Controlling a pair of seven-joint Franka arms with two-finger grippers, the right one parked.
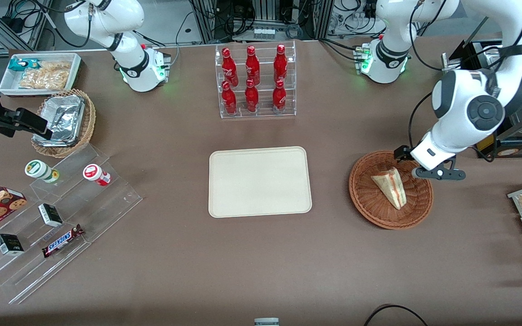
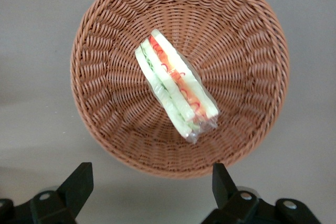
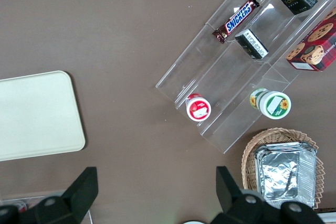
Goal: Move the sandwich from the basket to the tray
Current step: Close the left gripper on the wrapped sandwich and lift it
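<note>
the claw (image 2: pixel 149 192) hangs open above the basket (image 1: pixel 369 206), whose sandwich (image 1: pixel 391 186) lies tip toward the front camera.

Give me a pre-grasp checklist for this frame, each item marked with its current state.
1. Sandwich lies in the basket: ok.
2. End effector open, fingers spread: ok.
3. End effector above the basket's rim, not yet over the sandwich: not ok.
4. Nothing else in the basket: ok.
5. Tray bare, ready for the sandwich: ok.
6. Finger line matched to the sandwich's width: cannot tell.
</note>
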